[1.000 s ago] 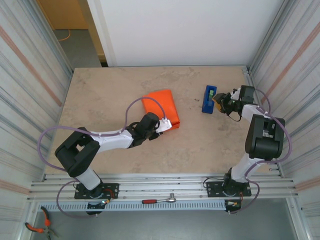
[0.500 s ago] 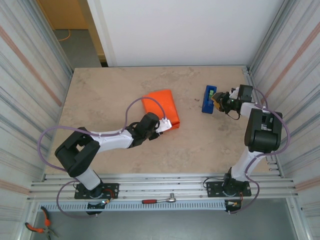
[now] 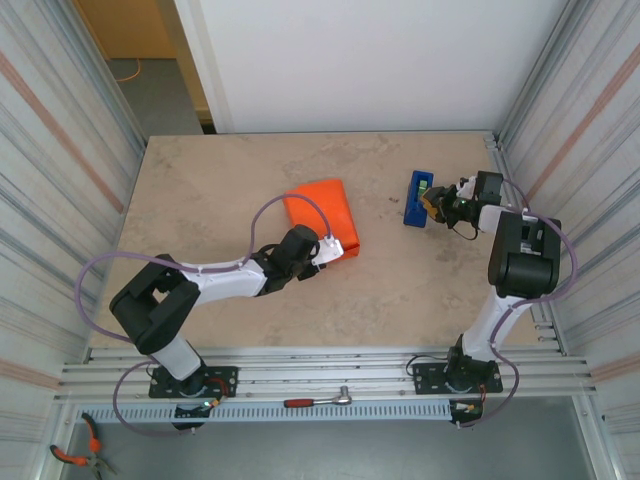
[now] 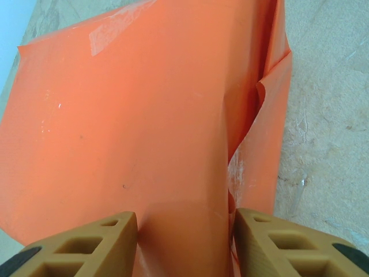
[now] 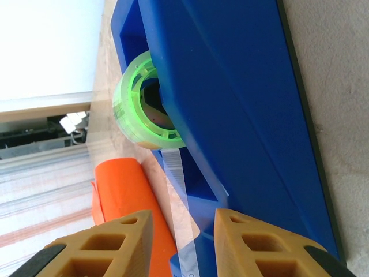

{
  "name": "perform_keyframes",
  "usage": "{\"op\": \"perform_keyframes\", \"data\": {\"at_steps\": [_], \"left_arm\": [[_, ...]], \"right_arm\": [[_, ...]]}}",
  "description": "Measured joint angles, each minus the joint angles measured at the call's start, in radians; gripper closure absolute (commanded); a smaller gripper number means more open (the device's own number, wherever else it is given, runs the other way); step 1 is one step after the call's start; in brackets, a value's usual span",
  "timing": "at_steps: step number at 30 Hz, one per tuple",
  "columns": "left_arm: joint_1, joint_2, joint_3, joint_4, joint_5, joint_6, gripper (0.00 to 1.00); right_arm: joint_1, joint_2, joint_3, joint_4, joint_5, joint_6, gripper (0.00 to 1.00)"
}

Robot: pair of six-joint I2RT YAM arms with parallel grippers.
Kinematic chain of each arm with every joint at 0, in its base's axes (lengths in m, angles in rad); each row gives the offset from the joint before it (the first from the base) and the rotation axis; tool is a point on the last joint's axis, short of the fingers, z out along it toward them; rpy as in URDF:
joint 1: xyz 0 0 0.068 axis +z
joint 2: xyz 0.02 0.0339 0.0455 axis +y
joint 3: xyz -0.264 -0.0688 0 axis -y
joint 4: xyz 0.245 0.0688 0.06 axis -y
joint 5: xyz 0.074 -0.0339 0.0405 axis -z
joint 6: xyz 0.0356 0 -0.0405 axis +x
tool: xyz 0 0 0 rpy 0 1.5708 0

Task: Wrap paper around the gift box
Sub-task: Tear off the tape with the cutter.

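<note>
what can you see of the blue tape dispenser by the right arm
The tape dispenser is a blue, plastic-looking block standing on the beige table, toward its far right, apart from the orange paper. A translucent green hub sits in its open slot, carrying clear tape; a strip runs from the roll toward the end nearest the right gripper. Its fingers stand apart either side of that strip; whether they touch it is unclear.

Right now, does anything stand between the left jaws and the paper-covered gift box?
Nothing visible does. The left gripper is at the near end of the paper, its jaws either side of an orange fold. The blue tape dispenser sits well off to the right, apart from it.
</note>
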Motion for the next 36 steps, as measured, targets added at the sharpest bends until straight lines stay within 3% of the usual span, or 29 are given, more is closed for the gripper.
{"op": "perform_keyframes", "data": {"at_steps": [18, 26, 36], "left_arm": [[0.0, 0.0, 0.0, 0.0, 0.0, 0.0, 0.52], [0.0, 0.0, 0.0, 0.0, 0.0, 0.0, 0.52], [0.0, 0.0, 0.0, 0.0, 0.0, 0.0, 0.52]], "right_arm": [[-0.007, 0.027, -0.012, 0.066, -0.034, 0.037, 0.8], [-0.007, 0.032, -0.015, 0.074, -0.036, 0.045, 1.0], [-0.013, 0.026, -0.051, 0.151, -0.055, 0.1, 1.0]]}}
